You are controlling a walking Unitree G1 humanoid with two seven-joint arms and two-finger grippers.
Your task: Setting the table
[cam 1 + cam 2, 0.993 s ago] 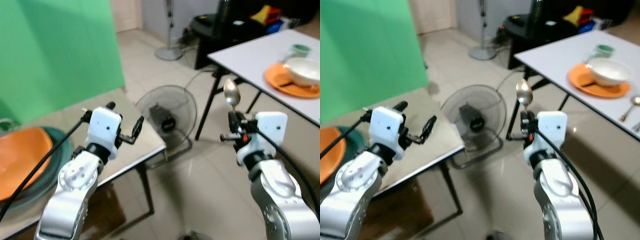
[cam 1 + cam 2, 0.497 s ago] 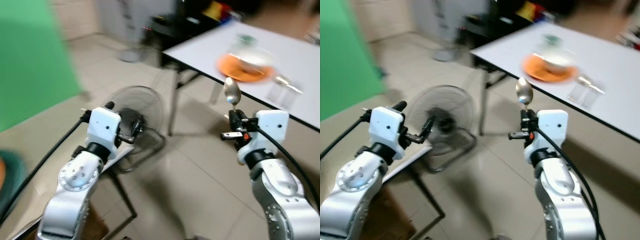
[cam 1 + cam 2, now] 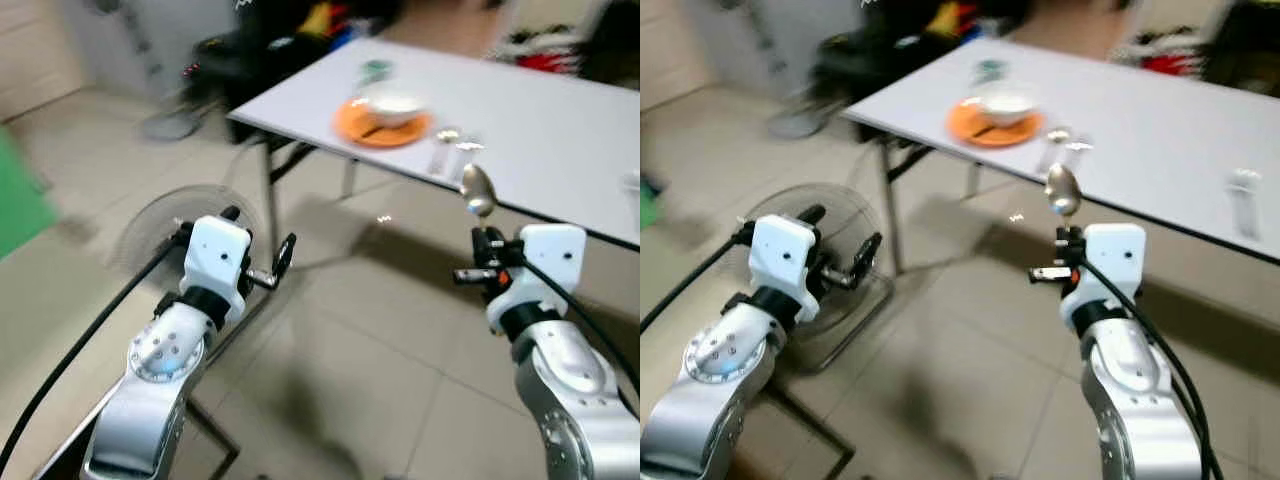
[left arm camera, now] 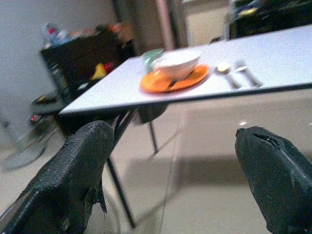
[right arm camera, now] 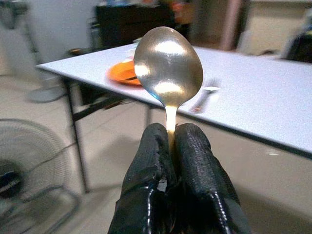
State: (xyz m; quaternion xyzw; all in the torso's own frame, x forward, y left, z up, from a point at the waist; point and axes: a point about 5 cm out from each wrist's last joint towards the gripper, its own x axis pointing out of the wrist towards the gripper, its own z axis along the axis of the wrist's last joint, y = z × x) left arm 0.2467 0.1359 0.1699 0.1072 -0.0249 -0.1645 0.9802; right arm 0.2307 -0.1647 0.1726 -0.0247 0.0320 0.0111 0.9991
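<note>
A: Right gripper (image 5: pixel 168 146) status?

B: Clamped on a metal spoon (image 5: pixel 167 68). Fingers pinch the handle, bowl end sticks straight forward beyond the fingertips. Held in the air over the tiled floor (image 3: pixel 380 330), short of the white table's (image 3: pixel 560 130) near edge.

A: Left gripper (image 3: pixel 258 250)?

B: Spread wide, nothing between the fingers (image 4: pixel 73 170). Arm is raised in front of the robot, fingers aimed toward the table. Also over the floor, not touching anything.

A: What's on the table?

B: Orange plate (image 3: pixel 385 128) near the left corner, white bowl (image 3: pixel 392 103) sitting on it. Something dark and thin rests on the plate at the bowl's near side, too blurry to name. A greenish cup (image 3: pixel 374 70) just behind the plate, toward the far edge. Right of the plate, near the front edge, another spoon (image 4: pixel 225 72) and next to it a second piece of cutlery (image 4: pixel 247 74), lying side by side, flat. Can't tell if that one's a fork or a knife. Further right along the table there's a small pale object (image 3: pixel 1243 190), blurred, can't identify.

A: Anything else around?

B: Floor fan (image 3: pixel 825 265) standing on the tiles behind the left gripper, beside the table's black legs (image 3: pixel 268 185). Dark furniture with coloured clutter (image 3: pixel 290 40) beyond the table's left corner. Head views are motion-blurred, so fine detail is unreliable.
</note>
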